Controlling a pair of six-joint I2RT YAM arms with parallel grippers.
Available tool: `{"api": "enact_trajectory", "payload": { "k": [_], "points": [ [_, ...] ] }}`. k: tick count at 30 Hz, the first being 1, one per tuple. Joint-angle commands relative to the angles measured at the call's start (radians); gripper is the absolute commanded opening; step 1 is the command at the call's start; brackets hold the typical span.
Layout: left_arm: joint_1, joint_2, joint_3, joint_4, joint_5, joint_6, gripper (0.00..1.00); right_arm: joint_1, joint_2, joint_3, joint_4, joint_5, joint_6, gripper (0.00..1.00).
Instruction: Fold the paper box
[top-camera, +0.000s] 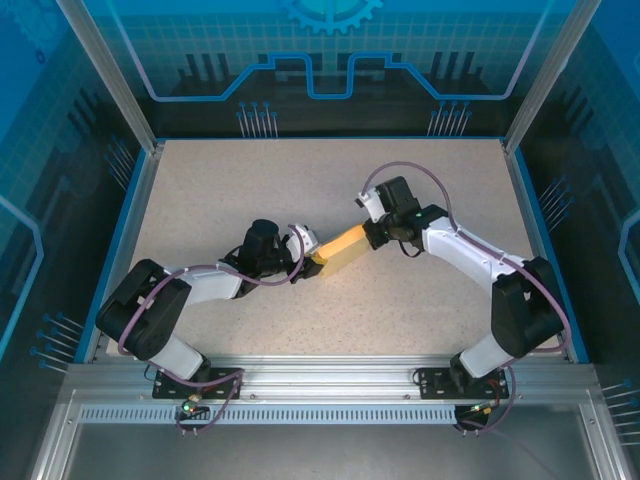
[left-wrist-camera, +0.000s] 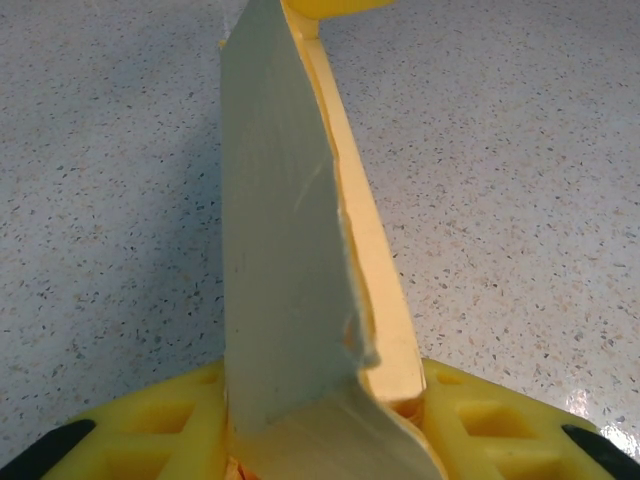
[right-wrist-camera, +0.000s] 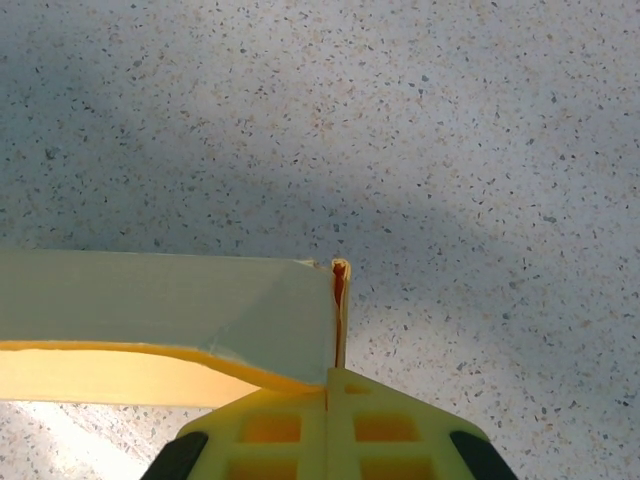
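The paper box, pale yellow cardboard, is held above the table's middle between both grippers. My left gripper grips its near-left end. In the left wrist view the box stands up from between the yellow fingers, a grey-green panel beside a yellow edge, with the left gripper part open around it. My right gripper holds the far-right end. In the right wrist view its jaws are pressed together on a thin flap of the box, which runs off to the left of the right gripper.
The speckled tabletop is bordered by a blue rim and blue enclosure walls. An aluminium rail with both arm bases runs along the near edge.
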Motion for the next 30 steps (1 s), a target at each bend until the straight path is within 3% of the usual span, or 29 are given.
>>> {"api": "enact_trajectory", "payload": {
  "k": [1,15,20,25,30],
  "points": [
    [0.004,0.002,0.006,0.041,-0.029,0.009,0.41,-0.006,-0.019,-0.037,0.004,-0.035,-0.015,0.03],
    [0.004,-0.063,-0.012,0.036,-0.067,-0.112,0.63,-0.004,-0.057,-0.045,-0.005,0.041,0.049,0.01],
    [-0.006,-0.141,-0.01,-0.081,-0.103,-0.203,0.66,0.001,-0.057,-0.024,-0.032,0.063,0.106,0.01],
    [-0.039,-0.248,0.002,-0.24,-0.219,-0.328,0.65,0.014,-0.059,-0.008,-0.055,0.086,0.157,0.01],
    [-0.121,-0.281,0.078,-0.44,-0.35,-0.368,0.62,0.021,-0.059,0.004,-0.072,0.101,0.184,0.02]
  ]
}}
